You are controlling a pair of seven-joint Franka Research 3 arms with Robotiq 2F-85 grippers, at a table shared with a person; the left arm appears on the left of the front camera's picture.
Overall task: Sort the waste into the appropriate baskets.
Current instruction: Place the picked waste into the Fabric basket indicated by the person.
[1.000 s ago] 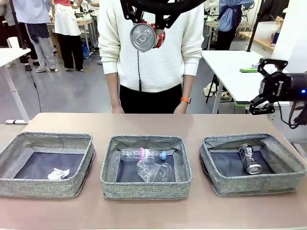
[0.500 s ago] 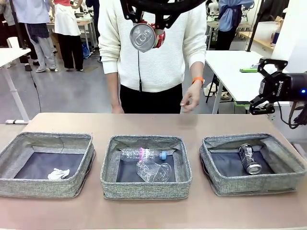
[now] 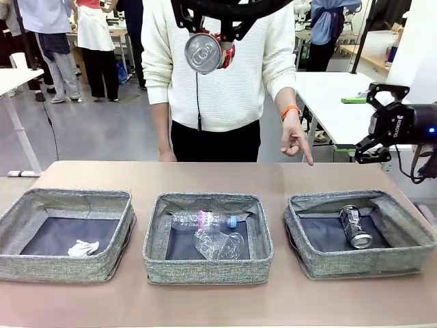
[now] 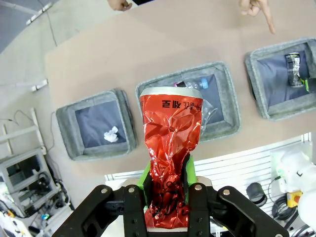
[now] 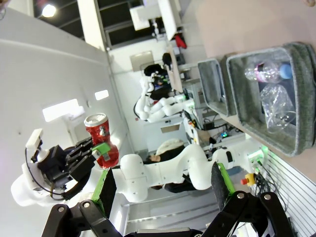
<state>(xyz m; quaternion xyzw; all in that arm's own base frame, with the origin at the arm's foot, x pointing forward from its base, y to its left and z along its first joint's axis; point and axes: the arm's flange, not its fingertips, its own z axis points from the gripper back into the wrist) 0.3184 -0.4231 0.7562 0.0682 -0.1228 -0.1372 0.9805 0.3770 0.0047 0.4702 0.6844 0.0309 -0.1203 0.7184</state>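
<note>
In the front view the left gripper hangs high above the middle of the table, its jaws pinching the crushed red can, whose silver end faces the camera. The right gripper is held at the right edge, above and beyond the right basket, with its fingers spread and nothing between them. Three grey woven baskets sit in a row on the brown table. The left basket holds a white crumpled paper ball. The middle basket holds a clear bottle with a blue cap and pink label, and nearer, touching it, a clear plastic cup. The right basket holds a dark printed can lying on its side. At the far side a person's hand points down with one finger, above the table behind the right basket.

In the left wrist view the red can rises between the green pads, creased and dented, its rim over the middle basket far below. The paper ball lies in the basket on picture left, the dark can in the one on picture right, and the pointing hand shows at the top right.

In the right wrist view the green-padded fingers stand wide apart. Beyond them the bottle and cup lie in their soft-sided basket, and the left gripper shows farther off, clamping the red can.
</note>
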